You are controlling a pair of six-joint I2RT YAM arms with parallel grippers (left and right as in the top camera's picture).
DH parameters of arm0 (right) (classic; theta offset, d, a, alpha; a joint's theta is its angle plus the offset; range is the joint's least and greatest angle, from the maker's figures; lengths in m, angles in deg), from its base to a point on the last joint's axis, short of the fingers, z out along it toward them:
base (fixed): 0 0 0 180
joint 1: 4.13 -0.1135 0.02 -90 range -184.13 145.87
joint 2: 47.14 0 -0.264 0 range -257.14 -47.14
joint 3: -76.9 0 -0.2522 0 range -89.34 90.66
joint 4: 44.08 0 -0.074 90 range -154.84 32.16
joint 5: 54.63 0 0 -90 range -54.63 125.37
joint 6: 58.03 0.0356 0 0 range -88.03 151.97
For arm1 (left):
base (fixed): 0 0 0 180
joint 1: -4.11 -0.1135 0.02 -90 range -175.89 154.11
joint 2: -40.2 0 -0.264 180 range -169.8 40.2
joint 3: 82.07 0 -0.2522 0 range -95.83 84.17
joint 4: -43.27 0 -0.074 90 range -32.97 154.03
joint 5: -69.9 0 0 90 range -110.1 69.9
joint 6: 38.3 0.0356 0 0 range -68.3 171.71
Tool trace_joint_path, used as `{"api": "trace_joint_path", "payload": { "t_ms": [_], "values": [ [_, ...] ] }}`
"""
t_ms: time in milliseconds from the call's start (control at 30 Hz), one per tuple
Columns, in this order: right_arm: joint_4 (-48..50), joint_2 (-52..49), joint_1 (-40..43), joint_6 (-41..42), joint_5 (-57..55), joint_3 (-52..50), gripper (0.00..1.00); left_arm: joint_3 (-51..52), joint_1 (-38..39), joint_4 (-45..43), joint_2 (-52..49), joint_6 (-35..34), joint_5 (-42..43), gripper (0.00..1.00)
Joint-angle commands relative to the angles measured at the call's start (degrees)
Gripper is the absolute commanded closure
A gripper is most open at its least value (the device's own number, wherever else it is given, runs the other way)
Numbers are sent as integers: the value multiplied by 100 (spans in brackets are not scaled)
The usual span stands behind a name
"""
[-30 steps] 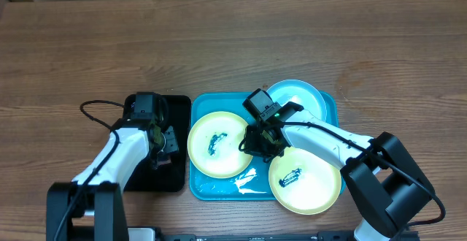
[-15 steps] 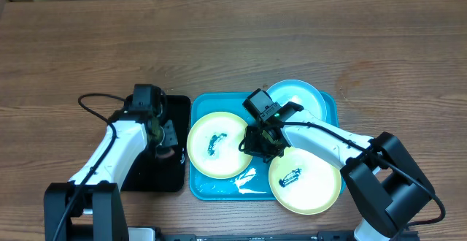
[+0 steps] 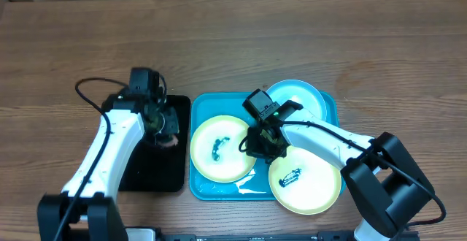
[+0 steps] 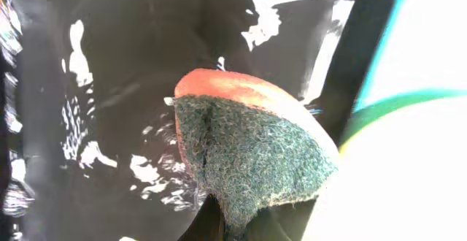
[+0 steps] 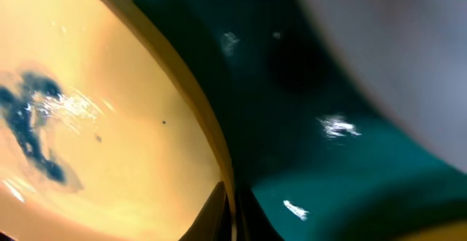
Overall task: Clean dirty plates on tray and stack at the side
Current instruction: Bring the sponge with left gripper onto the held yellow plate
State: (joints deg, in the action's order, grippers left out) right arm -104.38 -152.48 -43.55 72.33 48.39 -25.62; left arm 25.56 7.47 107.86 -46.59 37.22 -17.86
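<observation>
Three plates (image 3: 222, 148) lie on the bright blue tray (image 3: 208, 106), which sits right of centre in the lower half of the overhead frame. The central plate (image 3: 219, 161) is yellow-green, carries a dark smudge on its pale middle and fills the tray's left half. The lower plate (image 3: 304, 184), also yellow-green and smudged, sits at the lower right and hangs over the tray's rim. The blue plate (image 3: 295, 95) rests at the upper right corner, partly under the right arm. A white streak marks the wet tray floor between the two yellow-green plates.

The right gripper (image 3: 264, 144) is clamped on the right-hand rim of the central plate. In the right wrist view that rim (image 5: 211, 139) runs down into the closed fingertips at the bottom edge, with the smudge at far left and the tray (image 5: 328, 168) dark and glistening beside it.

The left gripper (image 3: 159, 123) hangs over the upper right part of the black tray (image 3: 146, 171) just left of the blue one, closed on a sponge (image 3: 169, 140). Its wrist view shows the sponge (image 4: 252, 153) from close up – a green scouring face over an orange body, above the wet black tray (image 4: 109, 88). Both trays stand on a wooden table (image 3: 233, 36)
</observation>
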Motion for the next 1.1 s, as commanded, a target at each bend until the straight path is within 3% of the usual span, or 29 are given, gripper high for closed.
{"api": "trace_joint_path", "payload": {
  "t_ms": [0, 367, 767, 1067],
  "values": [
    [-299, -4, -20, -186, -791, 459, 96, -581, 210, 245, 387, 164, 188, 96],
    [-726, -13, -20, -485, -1207, 658, 96, -741, 863, 514, 275, 164, 227, 96],
    [-638, -13, -20, -476, -1040, 658, 96, -719, 2015, -402, -1021, -393, 529, 96],
    [-400, -13, -20, 560, -544, 643, 96, -719, 2138, -636, -1698, -765, 835, 96]
  ]
}}
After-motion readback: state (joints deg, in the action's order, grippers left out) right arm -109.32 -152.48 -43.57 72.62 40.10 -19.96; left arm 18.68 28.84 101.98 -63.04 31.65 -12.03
